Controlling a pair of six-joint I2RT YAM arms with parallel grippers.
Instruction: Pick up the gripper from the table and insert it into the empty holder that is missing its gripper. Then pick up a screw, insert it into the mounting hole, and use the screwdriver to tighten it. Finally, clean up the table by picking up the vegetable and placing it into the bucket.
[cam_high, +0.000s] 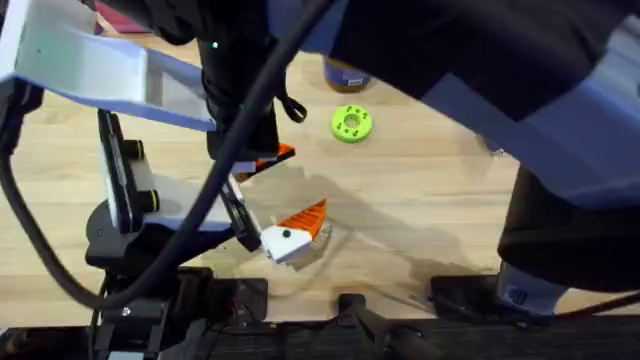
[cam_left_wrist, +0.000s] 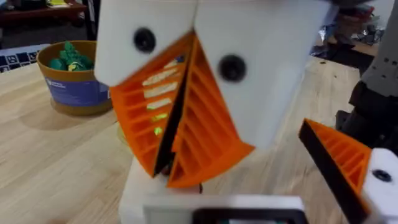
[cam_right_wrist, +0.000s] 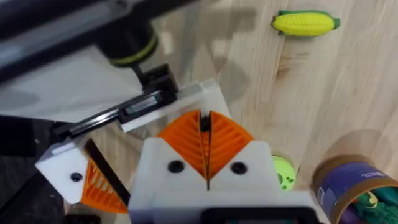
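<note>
Pressing together, the white fingers of the right gripper (cam_left_wrist: 166, 163) bring their orange ribbed pads (cam_left_wrist: 208, 137) into contact, a dark strip between them; whether that is a held part I cannot tell. The left gripper is open. The round brown-rimmed tub with a blue-purple band (cam_right_wrist: 346, 185) stands on the light wooden plank table (cam_high: 430, 190), the green holed disc (cam_right_wrist: 283, 172) just beside it. The small yellow toy vegetable with a green end (cam_right_wrist: 305, 23) lies well apart from the tub. The left gripper's white finger bearing an orange pad (cam_high: 290, 236) sits farther from the tub than the disc.
</note>
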